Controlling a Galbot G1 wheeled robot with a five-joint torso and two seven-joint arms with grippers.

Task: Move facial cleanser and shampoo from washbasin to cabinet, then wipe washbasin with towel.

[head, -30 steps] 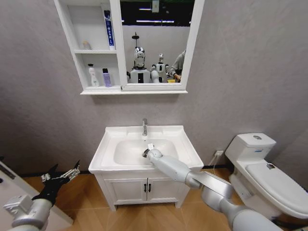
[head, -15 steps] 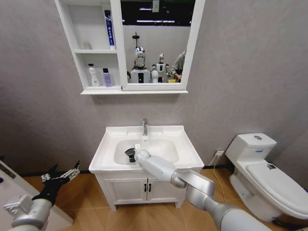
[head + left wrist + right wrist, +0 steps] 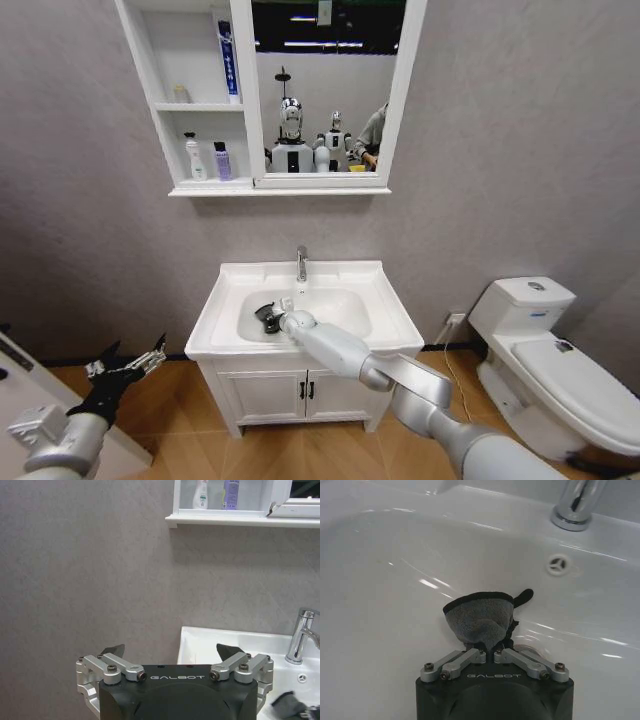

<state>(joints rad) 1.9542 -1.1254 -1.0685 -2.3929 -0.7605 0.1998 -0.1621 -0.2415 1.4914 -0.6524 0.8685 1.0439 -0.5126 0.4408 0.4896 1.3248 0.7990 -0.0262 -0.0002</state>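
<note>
I had the right gripper (image 3: pixel 491 652) pinched on the towel (image 3: pixel 480 617), cloth bunched ahead of my fingertips against the washbasin (image 3: pixel 380 580) for wiping; left gripper (image 3: pixel 170 655) parked wide.

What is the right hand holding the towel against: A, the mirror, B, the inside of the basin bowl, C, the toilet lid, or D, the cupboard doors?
B: the right hand is shut on the towel, pressed against the white inside of the washbasin bowl, below the tap.
</note>
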